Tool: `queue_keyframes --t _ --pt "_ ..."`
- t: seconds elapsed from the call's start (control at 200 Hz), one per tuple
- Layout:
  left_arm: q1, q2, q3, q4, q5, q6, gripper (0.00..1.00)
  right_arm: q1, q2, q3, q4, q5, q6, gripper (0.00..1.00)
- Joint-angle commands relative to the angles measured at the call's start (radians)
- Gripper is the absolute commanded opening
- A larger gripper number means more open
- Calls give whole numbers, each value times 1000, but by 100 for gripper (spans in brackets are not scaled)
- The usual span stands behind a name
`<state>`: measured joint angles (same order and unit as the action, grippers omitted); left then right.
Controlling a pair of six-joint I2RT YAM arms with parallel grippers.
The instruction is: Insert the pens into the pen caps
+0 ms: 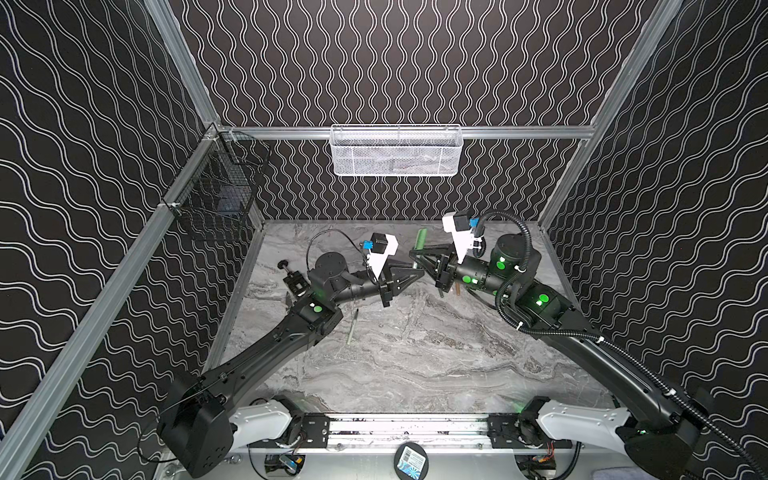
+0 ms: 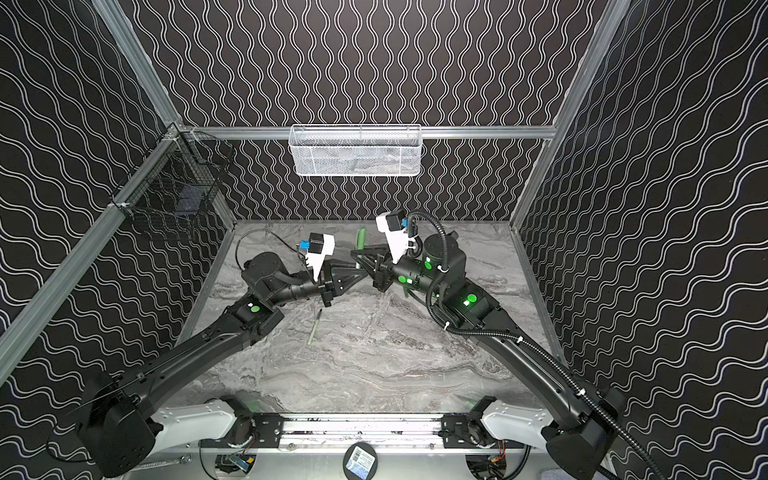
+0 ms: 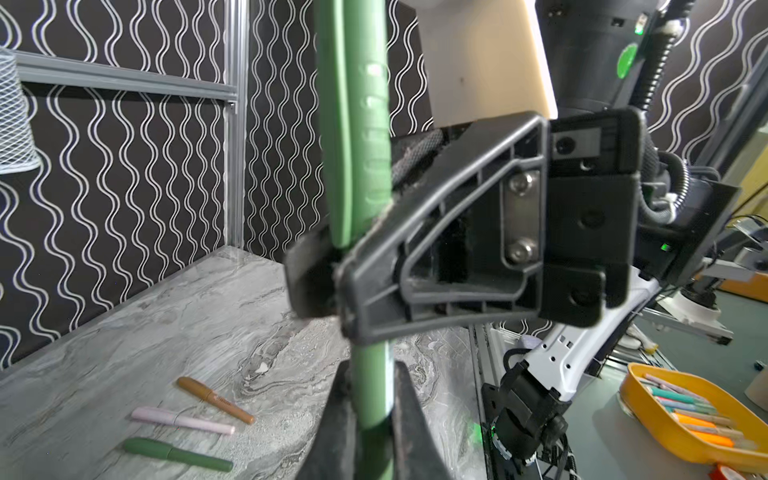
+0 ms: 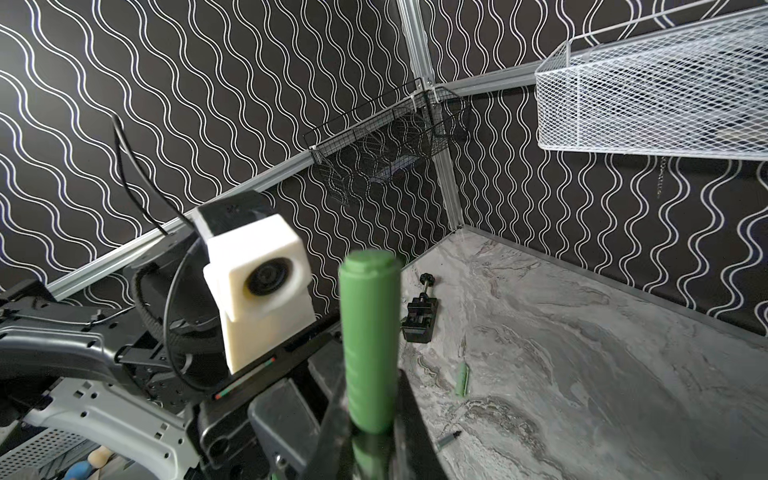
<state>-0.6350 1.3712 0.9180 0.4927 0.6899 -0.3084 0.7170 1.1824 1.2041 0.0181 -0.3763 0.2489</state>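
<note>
A green pen (image 3: 370, 399) stands between my two grippers at the back middle of the table. My left gripper (image 3: 368, 374) (image 1: 419, 274) is shut on its barrel. My right gripper (image 4: 370, 399) (image 1: 415, 254) is shut on a green pen cap (image 4: 369, 332) (image 1: 420, 239) (image 2: 360, 237) that sticks up above it. The right fingers hide where pen and cap meet. A pale green pen (image 1: 352, 328) (image 2: 314, 328) lies loose on the table, with a pale green cap (image 4: 462, 379) nearby. Gold-brown (image 3: 216, 401), pink (image 3: 183, 420) and dark green (image 3: 176, 454) capped pens lie side by side.
A small black vise (image 1: 295, 282) (image 4: 419, 316) sits by the left arm. A white mesh basket (image 1: 395, 151) hangs on the back wall and a black wire basket (image 1: 220, 187) on the left wall. A yellow tray (image 3: 640, 411) of pens lies outside the cell.
</note>
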Motion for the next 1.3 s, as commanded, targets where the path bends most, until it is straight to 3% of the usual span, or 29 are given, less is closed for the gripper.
queue_keyframes --t 0.0,0.095,0.12,0.275,0.571,0.796,0.931,1.061,1.291 --pt "-2 -4 -1 44 15 26 0 1 4 0 32 -27 44 1" --pt "-3 -14 1 27 18 42 0 0 -6 3 12 -3 36 35" --pt "-2 -14 2 22 18 44 0 -3 -12 4 11 5 30 39" --pt "-2 -6 17 -2 35 45 0 -28 -40 53 -38 28 -10 43" --pt "-3 8 34 -14 57 29 0 -72 14 163 -93 -68 -39 33" --pt "-3 6 27 29 22 18 0 -72 49 168 -88 -131 -19 0" --pt "-1 -2 19 177 -84 -31 0 -73 35 98 -38 -144 12 0" --pt "0 5 104 221 -172 -19 0 -72 16 15 10 -157 38 0" --pt "2 79 271 330 -219 -40 0 -63 4 -95 6 -145 46 0"
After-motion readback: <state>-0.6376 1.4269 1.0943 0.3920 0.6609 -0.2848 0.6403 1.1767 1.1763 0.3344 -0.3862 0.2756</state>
